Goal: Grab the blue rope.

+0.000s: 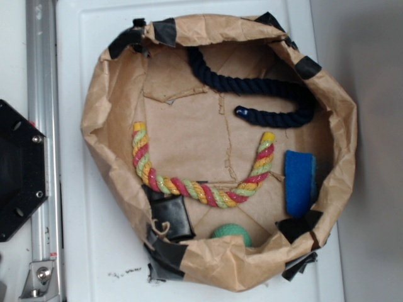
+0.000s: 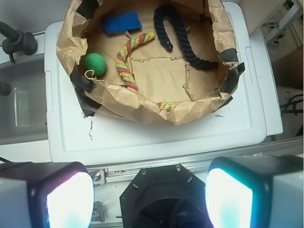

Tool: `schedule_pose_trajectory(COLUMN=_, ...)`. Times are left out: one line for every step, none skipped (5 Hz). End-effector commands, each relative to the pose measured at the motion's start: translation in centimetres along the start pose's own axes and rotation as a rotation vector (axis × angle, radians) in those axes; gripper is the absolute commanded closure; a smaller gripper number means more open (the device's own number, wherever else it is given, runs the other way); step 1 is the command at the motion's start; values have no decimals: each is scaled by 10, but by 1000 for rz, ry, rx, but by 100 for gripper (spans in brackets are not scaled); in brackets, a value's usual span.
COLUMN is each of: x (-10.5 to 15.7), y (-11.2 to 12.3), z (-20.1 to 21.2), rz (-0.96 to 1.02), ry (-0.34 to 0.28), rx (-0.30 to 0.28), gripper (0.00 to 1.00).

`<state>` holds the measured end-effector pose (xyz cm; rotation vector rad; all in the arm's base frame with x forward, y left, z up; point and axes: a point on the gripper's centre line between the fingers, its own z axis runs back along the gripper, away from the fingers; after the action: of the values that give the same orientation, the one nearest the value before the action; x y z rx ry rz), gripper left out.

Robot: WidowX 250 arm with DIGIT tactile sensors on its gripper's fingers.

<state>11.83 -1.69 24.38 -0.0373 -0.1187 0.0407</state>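
A white plastic lid (image 1: 189, 38) carries a wide brown paper bag (image 1: 101, 107) with its walls rolled down and patched with black tape (image 1: 170, 217). Inside, the blue rope (image 1: 264, 94) lies along the far side in the exterior view, bent into a hook with one end doubled back toward the middle, clear of everything else. The red-yellow-green striped rope (image 1: 189, 189) forms a U across the bag floor. A blue sponge (image 1: 300, 182) rests by the wall beside one end of it, and a green ball (image 1: 231, 234) sits near the rim. In the wrist view the gripper (image 2: 145, 199) hangs well short of the bag, fingers (image 2: 61, 194) spread wide and holding nothing.
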Motion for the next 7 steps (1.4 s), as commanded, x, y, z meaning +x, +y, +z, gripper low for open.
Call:
schedule_pose_trajectory(x=0, y=0, z=0, rz=0, ry=0, rx=0, gripper=0)
schedule_pose_trajectory(x=47, y=25, z=-37, rz=-60, ry=-57, rx=81, gripper=0)
schedule_pose_trajectory(x=86, y=28, z=-74, rz=-231, ry=-97, rx=107, gripper=0)
schedule_pose_trajectory(x=101, y=25, z=-104, rz=-357, ry=-100, rx=108, gripper=0)
schedule_pose_trajectory(x=113, y=35, z=-137, rz=-485, ry=-61, rx=151, gripper=0)
schedule_pose_trajectory(x=121, y=55, z=-162, rz=-496, ry=-33, rx=147, gripper=0)
schedule_pose_trajectory(x=131, y=64, z=-184, rz=-562, ry=-1, rx=195, gripper=0)
